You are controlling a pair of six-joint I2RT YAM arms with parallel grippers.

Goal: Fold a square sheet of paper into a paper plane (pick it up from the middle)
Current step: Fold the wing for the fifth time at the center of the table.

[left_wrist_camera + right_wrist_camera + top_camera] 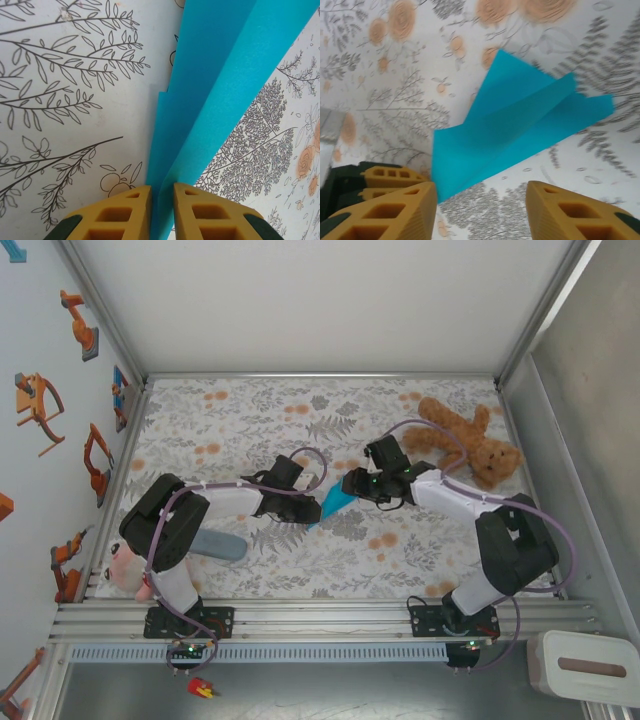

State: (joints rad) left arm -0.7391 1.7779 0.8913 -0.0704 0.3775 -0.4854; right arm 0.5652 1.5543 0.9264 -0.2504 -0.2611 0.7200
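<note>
The square sheet of paper point(335, 503) is turquoise and folded lengthwise into a narrow, layered paper plane shape at the middle of the floral table. My left gripper point(308, 506) is shut on its near end. In the left wrist view the yellow fingers point(129, 212) pinch the creased paper point(220, 90), which runs up and away. My right gripper point(357, 486) hovers at the paper's other end. Its jaws point(482, 202) stand half open over the bare cloth, with the paper point(520, 125) just ahead of them and its corner beside one finger point(405, 212). The left gripper's fingers point(387, 175) hold that corner.
A brown teddy bear point(468, 443) lies at the back right. A grey-blue oblong case point(217, 545) rests near the left arm's base, with a pale soft toy point(125, 570) at the front left edge. Walls close in the table's left, back and right sides.
</note>
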